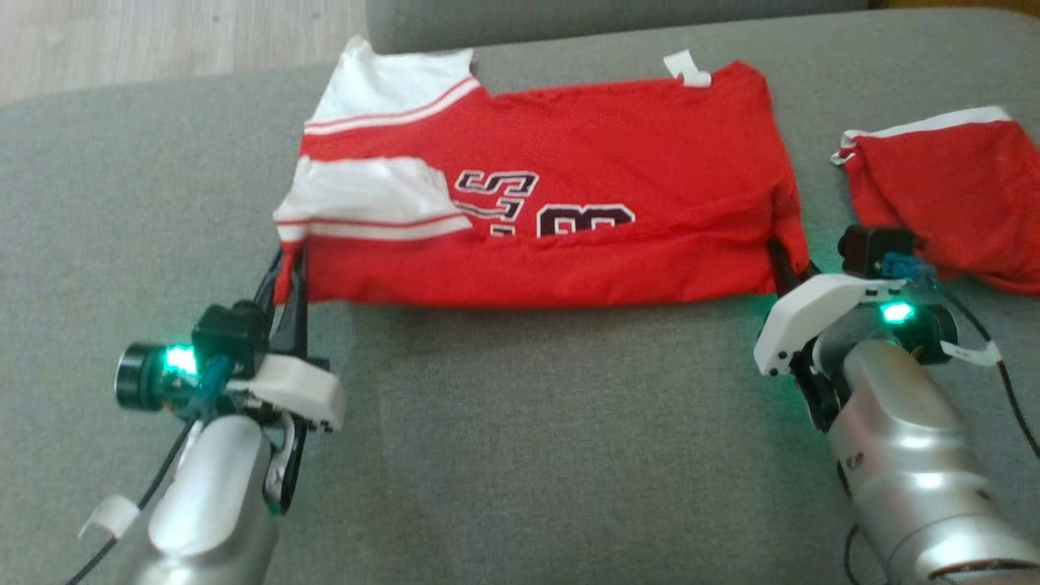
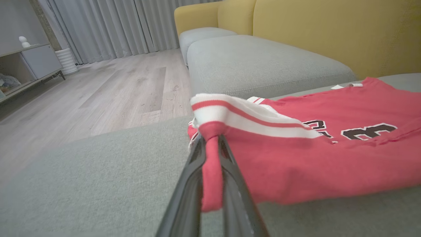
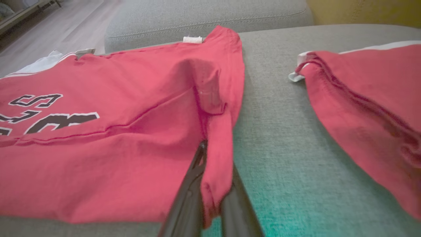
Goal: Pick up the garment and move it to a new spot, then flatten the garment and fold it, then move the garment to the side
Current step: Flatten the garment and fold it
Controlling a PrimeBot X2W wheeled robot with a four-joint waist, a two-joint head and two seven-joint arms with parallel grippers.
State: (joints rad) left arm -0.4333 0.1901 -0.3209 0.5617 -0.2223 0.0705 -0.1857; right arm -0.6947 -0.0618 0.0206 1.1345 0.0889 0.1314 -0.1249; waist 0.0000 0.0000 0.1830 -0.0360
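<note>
The left end effector (image 1: 291,280) is clenched on the near left corner of the jersey (image 1: 569,154), a red strip pinched between its fingers. The jersey lies across the grey sofa (image 1: 528,422), its near edge folded over so the black lettering is half hidden. The right end effector (image 1: 786,264) grips the near right corner, fingertips buried in cloth. Farther right, a second red garment (image 1: 959,187) is cut off by the frame.

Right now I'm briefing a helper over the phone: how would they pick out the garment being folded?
On the wide grey sofa seat, look at the middle, where a red jersey lies. Unlike the unprinted red garment to its right, it has white striped sleeves and black lettering with a number, and the left hand and right hand pinch its near corners.
</note>
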